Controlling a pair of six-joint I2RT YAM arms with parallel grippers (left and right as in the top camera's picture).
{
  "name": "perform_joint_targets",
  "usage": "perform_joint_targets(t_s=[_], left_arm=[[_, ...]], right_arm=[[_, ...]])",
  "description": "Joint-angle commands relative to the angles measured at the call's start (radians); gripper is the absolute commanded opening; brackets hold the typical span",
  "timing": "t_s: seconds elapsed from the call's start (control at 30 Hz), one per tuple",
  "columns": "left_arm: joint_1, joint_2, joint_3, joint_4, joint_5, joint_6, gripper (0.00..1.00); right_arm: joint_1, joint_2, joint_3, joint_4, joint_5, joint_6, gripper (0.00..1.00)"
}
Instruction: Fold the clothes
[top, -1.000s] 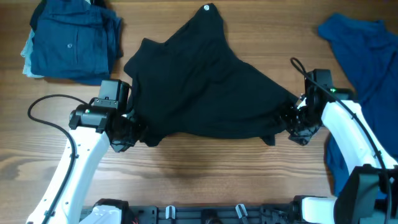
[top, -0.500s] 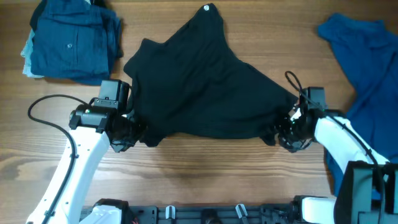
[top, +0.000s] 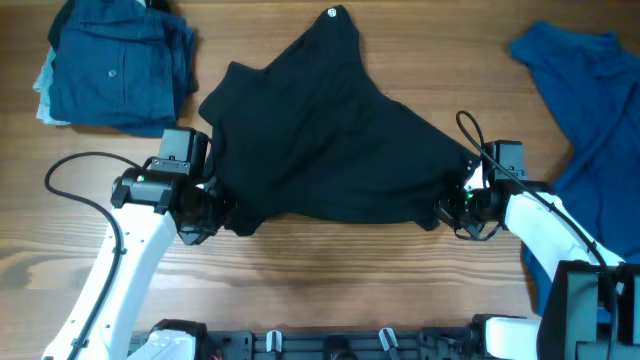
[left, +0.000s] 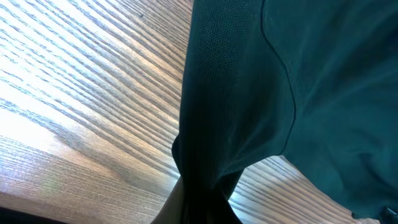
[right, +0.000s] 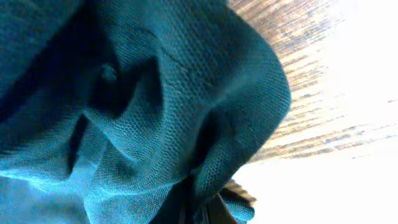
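A dark, almost black shirt (top: 330, 140) lies spread on the wooden table, its collar end pointing to the far side. My left gripper (top: 205, 212) is shut on the shirt's near left corner; in the left wrist view the cloth (left: 249, 93) bunches into the jaws at the bottom edge. My right gripper (top: 462, 205) is shut on the near right corner, where the left-over fabric (right: 155, 106) gathers in folds into the jaws. Both grippers' fingers are mostly in view from above.
A folded stack of blue clothes (top: 115, 65) rests at the far left. A loose blue garment (top: 585, 120) lies along the right edge, beside my right arm. Bare wood shows along the near side of the table (top: 320, 280).
My right gripper slid left onto the shirt's near right corner and shut on it. The left gripper has stayed shut on its corner without moving.
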Motion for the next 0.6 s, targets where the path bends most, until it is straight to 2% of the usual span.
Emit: perform_joint_targets(t_s=[0.0, 0.27, 0.57], left_arm=[[0.006, -0.017, -0.004, -0.020, -0.020, 0.009, 0.04], [0.006, -0.089, 0.027, -0.102, -0.021, 0.009, 0.04], [0.006, -0.171, 0.067, -0.232, -0.022, 0.008, 0.04]], right_arm=[[-0.002, -0.014, 0.023, -0.060, -0.003, 0.005, 0.04], [-0.002, -0.180, 0.208, -0.428, 0.210, -0.003, 0.04], [-0.002, -0.298, 0.224, -0.578, 0.244, 0.003, 0.04]])
